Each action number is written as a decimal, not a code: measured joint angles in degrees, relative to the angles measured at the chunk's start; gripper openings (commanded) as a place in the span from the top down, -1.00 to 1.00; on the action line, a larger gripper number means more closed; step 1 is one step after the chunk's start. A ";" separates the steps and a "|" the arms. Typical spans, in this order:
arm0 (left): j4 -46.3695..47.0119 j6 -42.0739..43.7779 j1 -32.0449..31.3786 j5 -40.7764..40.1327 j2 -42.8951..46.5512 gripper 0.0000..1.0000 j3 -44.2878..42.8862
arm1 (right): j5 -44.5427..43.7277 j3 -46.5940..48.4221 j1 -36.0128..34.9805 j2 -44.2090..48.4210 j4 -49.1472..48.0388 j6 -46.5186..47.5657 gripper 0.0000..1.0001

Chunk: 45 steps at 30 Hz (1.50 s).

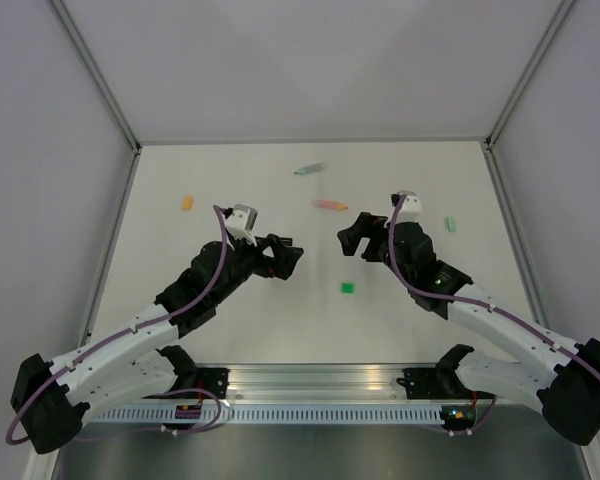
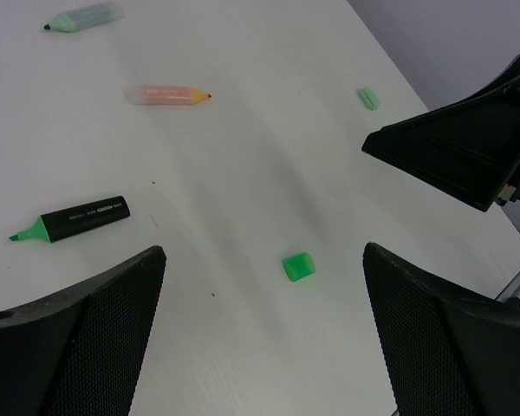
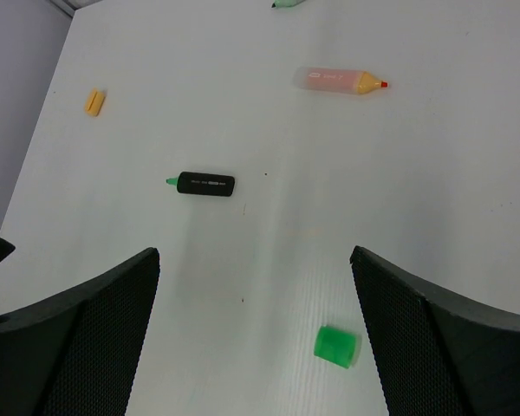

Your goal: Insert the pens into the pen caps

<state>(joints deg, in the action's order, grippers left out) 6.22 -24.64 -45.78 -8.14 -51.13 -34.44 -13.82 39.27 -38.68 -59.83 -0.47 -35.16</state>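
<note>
The mint green pen (image 1: 311,169) and the salmon orange pen (image 1: 330,204) lie at the far middle of the table. The black and green pen (image 2: 78,218) lies below my left gripper and is partly hidden in the top view. It also shows in the right wrist view (image 3: 204,184). The orange cap (image 1: 187,202) lies far left, the mint cap (image 1: 450,223) right, and the bright green cap (image 1: 347,288) between the arms. My left gripper (image 1: 288,255) and right gripper (image 1: 352,238) face each other above the table, both open and empty.
The white table (image 1: 160,260) has grey walls on three sides and a metal rail (image 1: 310,380) at its near edge. In the left wrist view the right gripper (image 2: 468,156) hangs at the right, beyond the bright green cap (image 2: 298,266).
</note>
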 measured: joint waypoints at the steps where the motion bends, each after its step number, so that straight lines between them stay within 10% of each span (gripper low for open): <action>1: 0.02 0.13 0.00 -0.35 0.20 -0.99 0.02 | -0.13 -0.33 0.00 0.33 -0.09 0.00 -0.96; 21: -10.82 -5.42 0.59 -13.49 -10.01 -0.99 -8.00 | -6.47 -0.83 0.00 -0.90 3.06 0.98 -0.96; 35: -45.09 -58.21 11.82 -12.44 -32.79 -0.88 -31.67 | -2.54 2.01 0.00 -6.58 5.88 0.87 -0.96; 45: -65.55 -75.34 13.33 -7.91 -56.68 -0.76 -61.05 | -1.14 3.21 0.00 -6.75 7.28 0.81 -0.96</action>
<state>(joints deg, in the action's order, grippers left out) -59.33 -99.98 -32.45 -16.05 -107.81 -95.48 -14.96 42.48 -38.68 -66.59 6.81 -34.35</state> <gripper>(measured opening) 0.891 0.979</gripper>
